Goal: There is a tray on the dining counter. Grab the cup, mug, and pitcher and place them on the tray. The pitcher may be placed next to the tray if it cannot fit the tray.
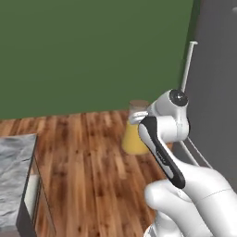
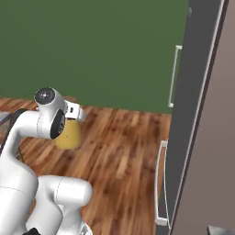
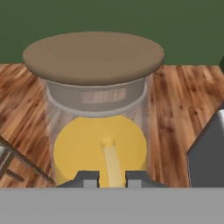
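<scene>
The pitcher (image 3: 100, 144) is a clear glass carafe with yellow contents and a brown top, and it looms close in the hand view. My gripper (image 3: 112, 178) is shut on it, with a dark fingertip on each side of a pale yellow strip on its side. In the left base view the pitcher (image 1: 133, 137) hangs above the wooden floor partly behind my gripper (image 1: 135, 117). The right base view has the pitcher (image 2: 69, 134) just below my gripper (image 2: 77, 113), partly behind the arm. The tray, cup and mug are out of view.
A grey marbled counter corner (image 1: 13, 176) sits at the lower left. A tall dark grey appliance (image 2: 195, 114) with long white handles stands at the right. A green wall (image 1: 92, 51) closes the back, and wooden floor (image 2: 124, 156) lies below the pitcher.
</scene>
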